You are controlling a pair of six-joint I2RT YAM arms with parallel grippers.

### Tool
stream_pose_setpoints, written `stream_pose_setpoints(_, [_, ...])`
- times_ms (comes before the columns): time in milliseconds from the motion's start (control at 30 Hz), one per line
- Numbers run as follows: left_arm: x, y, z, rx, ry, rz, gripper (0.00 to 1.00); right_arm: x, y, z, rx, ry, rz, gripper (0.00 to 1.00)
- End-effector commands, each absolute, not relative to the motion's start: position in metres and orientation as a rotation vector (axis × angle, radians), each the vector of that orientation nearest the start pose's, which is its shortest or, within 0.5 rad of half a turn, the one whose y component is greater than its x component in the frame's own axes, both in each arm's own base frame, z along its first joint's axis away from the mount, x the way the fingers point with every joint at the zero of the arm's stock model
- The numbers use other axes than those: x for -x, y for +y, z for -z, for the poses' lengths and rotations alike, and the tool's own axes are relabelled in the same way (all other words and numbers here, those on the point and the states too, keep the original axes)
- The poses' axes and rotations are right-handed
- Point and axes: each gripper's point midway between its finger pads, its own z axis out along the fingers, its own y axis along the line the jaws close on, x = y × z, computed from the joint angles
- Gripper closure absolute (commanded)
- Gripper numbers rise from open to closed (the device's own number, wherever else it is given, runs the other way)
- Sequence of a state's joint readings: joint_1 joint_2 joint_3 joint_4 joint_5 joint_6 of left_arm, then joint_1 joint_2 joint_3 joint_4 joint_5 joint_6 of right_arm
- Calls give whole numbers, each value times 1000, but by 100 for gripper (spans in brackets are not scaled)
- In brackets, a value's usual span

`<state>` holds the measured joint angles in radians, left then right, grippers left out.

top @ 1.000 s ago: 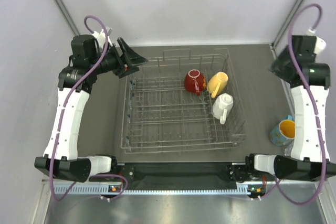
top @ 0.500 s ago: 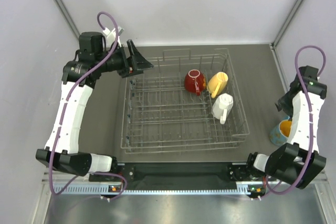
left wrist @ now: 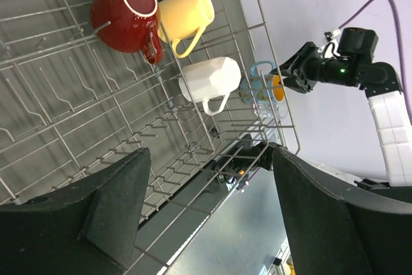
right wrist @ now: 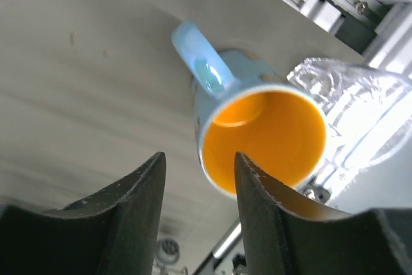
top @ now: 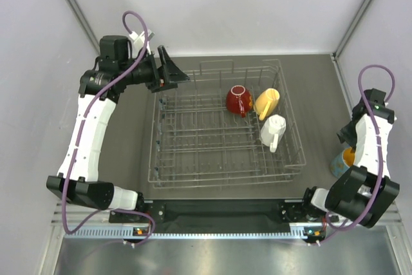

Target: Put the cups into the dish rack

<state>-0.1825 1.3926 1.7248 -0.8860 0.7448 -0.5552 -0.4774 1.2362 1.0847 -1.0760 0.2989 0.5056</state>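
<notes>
The grey wire dish rack (top: 193, 152) holds a red cup (top: 238, 100), a yellow mug (top: 266, 102) and a white handled mug (top: 273, 131), all lying on their sides at its right. The three also show in the left wrist view: red (left wrist: 122, 8), yellow (left wrist: 183, 14), white (left wrist: 209, 78). The blue mug (top: 338, 162) with an orange inside stands right of the rack, a clear glass (right wrist: 360, 94) beside it. My right gripper (right wrist: 198, 156) is open just above the blue mug (right wrist: 264, 133), at its left rim. My left gripper (top: 175, 69) is open and empty above the rack's far left corner.
The rack's raised wire sides (left wrist: 257, 37) stand between the racked cups and the blue mug. Frame posts and pale walls close the table on the left, right and back. A metal rail (right wrist: 335, 4) runs close behind the glass.
My right arm has folded down from high at the right and brought its open gripper over the blue mug. My left gripper has shifted slightly toward the rack's far left corner.
</notes>
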Motion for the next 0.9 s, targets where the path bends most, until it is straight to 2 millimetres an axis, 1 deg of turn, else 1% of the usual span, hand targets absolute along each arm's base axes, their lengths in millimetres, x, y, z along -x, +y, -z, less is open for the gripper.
stream_pose_setpoints(0, [-294, -194, -404, -127, 2123, 1223, 19, -204, -153, -134, -1375, 2342, 452, 54])
stream_pose_setpoints(100, [-294, -192, -405, -119, 2122, 1223, 19, -204, -154, -126, -1390, 2341, 452, 55])
stream_pose_setpoints(367, [-292, -186, -401, -79, 2148, 1222, 19, -200, -146, -98, -1395, 2391, 421, 61])
stream_pose_setpoints(433, [-291, -186, -400, -74, 2152, 1225, 20, -200, -144, -92, -1399, 2398, 406, 66])
stream_pose_setpoints(500, [-290, -186, -401, -72, 2152, 1225, 20, -204, -140, -89, -1392, 2405, 370, 78])
stream_pose_setpoints(533, [-289, -186, -401, -73, 2154, 1227, 20, -205, -139, -88, -1391, 2409, 357, 81])
stream_pose_setpoints(567, [-288, -186, -400, -72, 2155, 1227, 20, -209, -136, -88, -1385, 2410, 326, 86])
stream_pose_setpoints(633, [-287, -186, -400, -69, 2156, 1229, 20, -215, -134, -89, -1371, 2410, 287, 91])
stream_pose_setpoints(667, [-287, -186, -399, -65, 2161, 1230, 20, -221, -131, -93, -1357, 2408, 258, 96])
stream_pose_setpoints(700, [-287, -186, -398, -63, 2164, 1235, 20, -224, -129, -95, -1352, 2405, 238, 98])
stream_pose_setpoints(733, [-286, -187, -400, -67, 2161, 1238, 20, -231, -126, -101, -1325, 2398, 203, 100])
stream_pose_setpoints(800, [-286, -187, -401, -69, 2157, 1240, 20, -238, -125, -113, -1293, 2375, 195, 100])
stream_pose_setpoints(833, [-286, -187, -403, -71, 2154, 1239, 20, -247, -124, -126, -1257, 2349, 186, 100])
stream_pose_setpoints(867, [-286, -187, -404, -73, 2152, 1238, 20, -251, -122, -134, -1243, 2336, 180, 100])
